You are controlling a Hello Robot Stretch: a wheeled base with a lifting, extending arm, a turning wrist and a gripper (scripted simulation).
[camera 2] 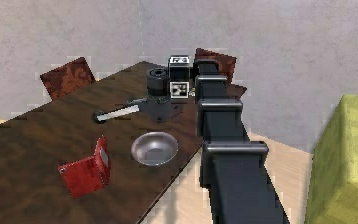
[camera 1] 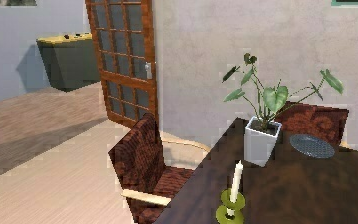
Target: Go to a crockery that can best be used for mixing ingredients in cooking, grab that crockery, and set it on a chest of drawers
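A metallic grey bowl stands on the dark wooden table, near the table's edge by the arm. The dark arm rises from the bottom edge and reaches over the table. Two white marker squares stand at its far end. Left of them is the gripper, a little farther up the picture than the bowl. A flat grey finger reaches over the table at the gripper's far end; I cannot tell whether the gripper holds anything.
A red box stands left of the bowl. Red patterned chairs ring the table. On it ahead: a potted plant, a candle, a grey dish. A paned wooden door and grey cabinet lie beyond; a yellow-green sofa sits right.
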